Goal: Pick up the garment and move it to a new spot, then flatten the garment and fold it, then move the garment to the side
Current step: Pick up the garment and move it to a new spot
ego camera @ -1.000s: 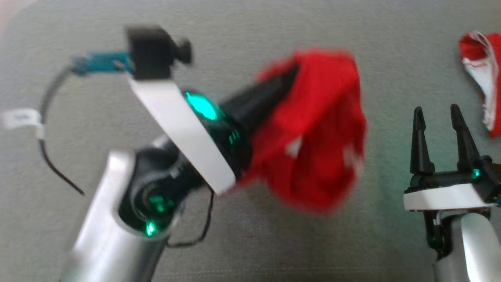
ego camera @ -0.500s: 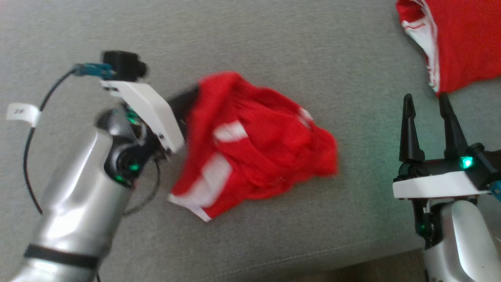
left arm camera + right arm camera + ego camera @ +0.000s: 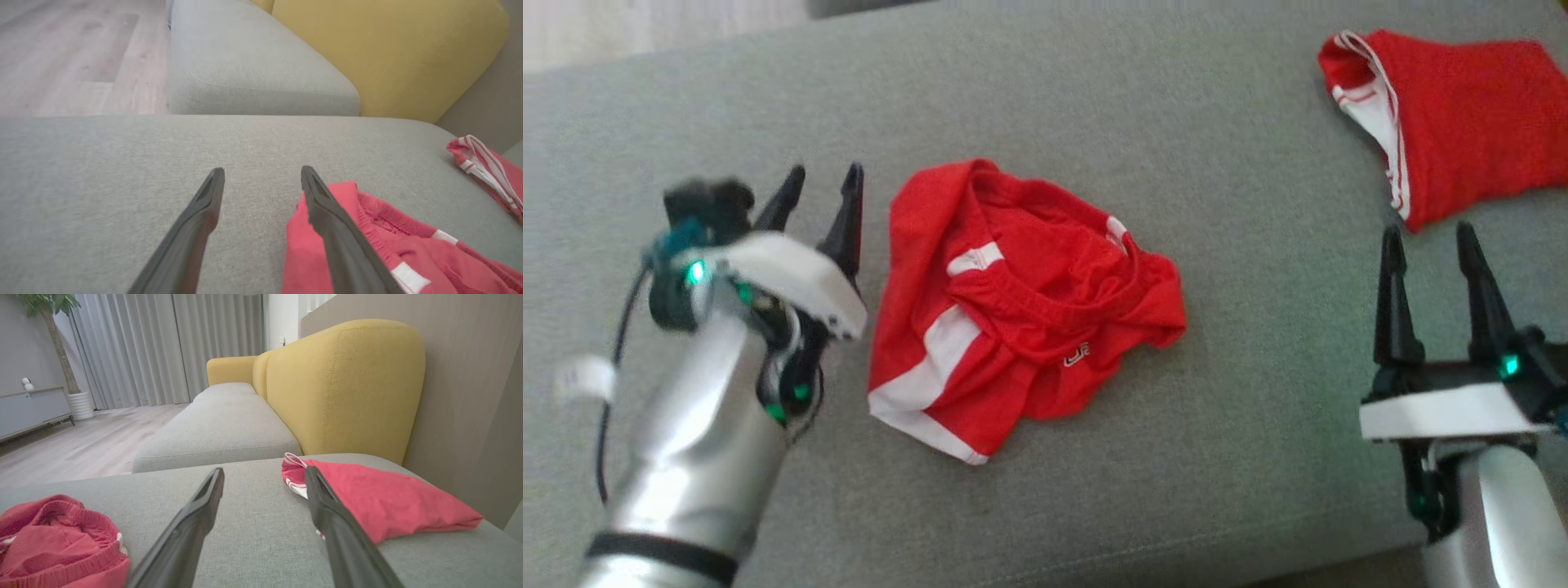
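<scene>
Surface: a grey fabric seat cushion is seen across the head view; a 2nd grey cushion is set beyond it.
Backgrd: a yellow backrest is seen behind the seat, w/ grey curtains and a wood floor further off.
Garment: the garment, red shorts w/ white trim, is laid crumpled on the seat cushion, approx. mid-frame in the head view. The elastic waistband is bunched and turned upward. It is neither flattened nor folded.
L gripper: the L gripper is held w/ fingers spread and nothing btwn them. It is placed just beside the garment's left edge. In the left wrist view one finger is seen over the fabric edge; contact can't be told.
R gripper: the R gripper is also spread wide and empty, at lower right of the head view, well apart from the garment.
Other item: a 2nd red cloth w/ white stripes is laid flat at the seat's far right corner, near the backrest.
</scene>
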Controlling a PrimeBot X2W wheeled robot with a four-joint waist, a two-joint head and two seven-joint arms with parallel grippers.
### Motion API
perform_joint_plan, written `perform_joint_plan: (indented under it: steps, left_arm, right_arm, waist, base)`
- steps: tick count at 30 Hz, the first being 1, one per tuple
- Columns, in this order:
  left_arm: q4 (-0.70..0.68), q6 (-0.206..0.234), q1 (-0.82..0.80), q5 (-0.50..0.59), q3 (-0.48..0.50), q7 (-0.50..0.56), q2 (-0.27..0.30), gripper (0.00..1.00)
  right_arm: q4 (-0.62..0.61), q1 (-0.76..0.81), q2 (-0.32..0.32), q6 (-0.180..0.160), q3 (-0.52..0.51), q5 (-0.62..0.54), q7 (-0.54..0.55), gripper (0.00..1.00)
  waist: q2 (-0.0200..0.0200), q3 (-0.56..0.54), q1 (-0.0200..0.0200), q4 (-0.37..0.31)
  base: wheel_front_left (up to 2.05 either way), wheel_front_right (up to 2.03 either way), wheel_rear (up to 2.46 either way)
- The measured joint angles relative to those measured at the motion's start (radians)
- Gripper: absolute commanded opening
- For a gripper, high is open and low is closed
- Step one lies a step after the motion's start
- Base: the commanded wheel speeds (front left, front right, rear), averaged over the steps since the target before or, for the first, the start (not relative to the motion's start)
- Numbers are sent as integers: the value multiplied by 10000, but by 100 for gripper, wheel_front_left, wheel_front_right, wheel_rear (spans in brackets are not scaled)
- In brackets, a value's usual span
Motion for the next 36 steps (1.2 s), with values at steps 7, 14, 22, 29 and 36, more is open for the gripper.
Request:
perform_joint_plan:
  steps: [7, 14, 22, 29, 36]
  left_arm:
    - [-798, 263, 1790, 426, -192, -757, -290, 100]
    - [-2681, 1003, 4027, 1718, -328, -863, -366, 100]
    - [-4280, 1221, 6546, 2717, 1722, -865, -683, 100]
    - [-4753, 543, 7177, 3760, 3352, -865, -1106, 100]
    - [-4711, -161, 7344, 4391, 4096, -865, -1519, 100]
  right_arm:
    - [-4, 771, 8, 0, -621, -591, 0, 100]
    - [150, 1453, 23, 0, -963, -830, 0, 100]
    - [690, 1863, 33, 0, -819, -853, 2, 100]
    - [1246, 2308, 56, 0, -546, -570, 2, 100]
    - [1436, 2402, 56, 0, -314, -428, 2, 100]
  waist:
    - [0, -660, 0, 572]
    - [0, -1334, 0, 1373]
    - [0, -1777, 0, 2168]
    - [0, -2044, 0, 2590]
    - [0, -2004, 0, 2595]
  base:
    - [0, 0, 0]
    - [0, 0, 0]
    - [0, 0, 0]
    - [0, 0, 0]
    - [0, 0, 0]
